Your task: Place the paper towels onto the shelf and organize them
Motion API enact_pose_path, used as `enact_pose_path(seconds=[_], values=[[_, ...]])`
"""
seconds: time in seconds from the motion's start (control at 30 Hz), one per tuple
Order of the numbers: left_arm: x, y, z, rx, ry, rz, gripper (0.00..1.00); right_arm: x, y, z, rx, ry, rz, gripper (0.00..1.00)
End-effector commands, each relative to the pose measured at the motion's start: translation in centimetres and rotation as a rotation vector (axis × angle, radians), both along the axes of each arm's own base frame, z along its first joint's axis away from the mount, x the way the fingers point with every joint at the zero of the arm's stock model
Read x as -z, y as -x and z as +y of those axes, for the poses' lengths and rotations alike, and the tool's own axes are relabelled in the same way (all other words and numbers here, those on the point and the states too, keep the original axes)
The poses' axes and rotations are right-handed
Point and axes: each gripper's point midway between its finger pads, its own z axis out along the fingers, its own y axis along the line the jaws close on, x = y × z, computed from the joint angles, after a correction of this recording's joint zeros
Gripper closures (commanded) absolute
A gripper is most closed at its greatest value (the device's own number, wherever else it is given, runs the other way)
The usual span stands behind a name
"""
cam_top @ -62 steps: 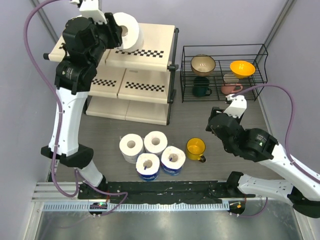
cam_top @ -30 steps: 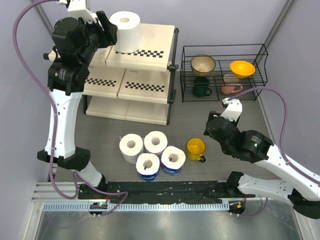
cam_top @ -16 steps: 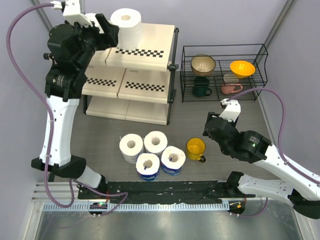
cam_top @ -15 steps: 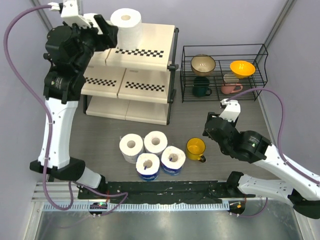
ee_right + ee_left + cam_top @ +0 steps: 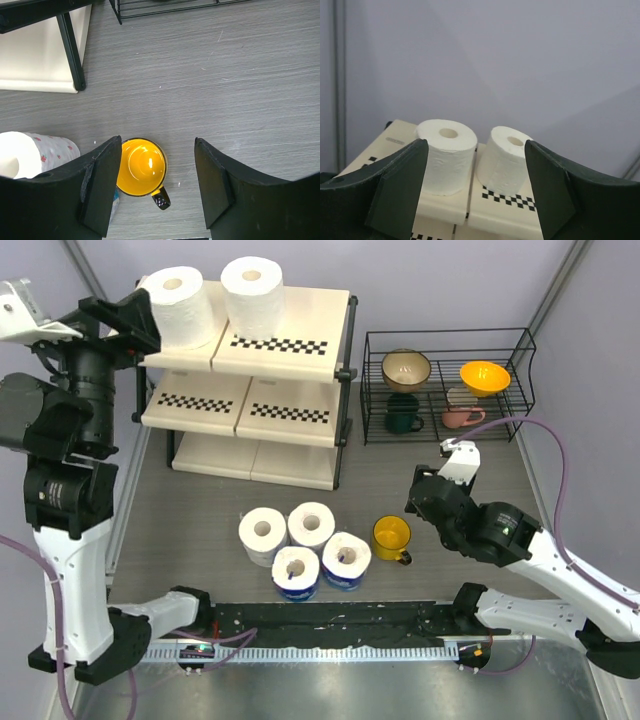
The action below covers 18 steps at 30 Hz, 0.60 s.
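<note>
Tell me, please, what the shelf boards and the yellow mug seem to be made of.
The shelf boards look like matte cream plastic, smooth with rounded edges. The yellow mug is glossy, a highlight inside: enamelled metal or glazed ceramic.

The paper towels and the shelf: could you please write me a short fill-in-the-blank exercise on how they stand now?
1. ____ paper towels stand upright on the top tier of the shelf.
2. ____ more rolls sit clustered on the table.
3. The mug beside that cluster is ____.
4. The left gripper is ____, holding nothing.
Missing words: two; four; yellow; open.
</note>
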Motion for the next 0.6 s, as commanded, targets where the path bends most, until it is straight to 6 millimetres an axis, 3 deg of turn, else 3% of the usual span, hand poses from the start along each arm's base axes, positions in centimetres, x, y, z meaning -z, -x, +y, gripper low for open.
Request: enact_pose_path(seconds=[0.0,0.13,0.33,0.57], values=[[4.7,-6.0,4.4,-0.219,0.08,0.151,0.17,-1.4,-0.5,0.1,0.02,-0.052,-0.049,0.35],[7.3,-8.9,7.6,-0.222,0.174,0.205,0.17,-1.4,-0.5,0.2,0.019,-0.053,-0.048,0.35],[9.9,-10.1,11.9,-0.398,0.238,0.242,0.13,-1.0,-0.3,-0.2,0.02,-0.048,-0.047,0.35],[11.6,-12.3,12.0,-0.379,0.236,0.286,0.13,-0.5,-0.4,-0.2,0.023,-0.035,-0.036,0.35]])
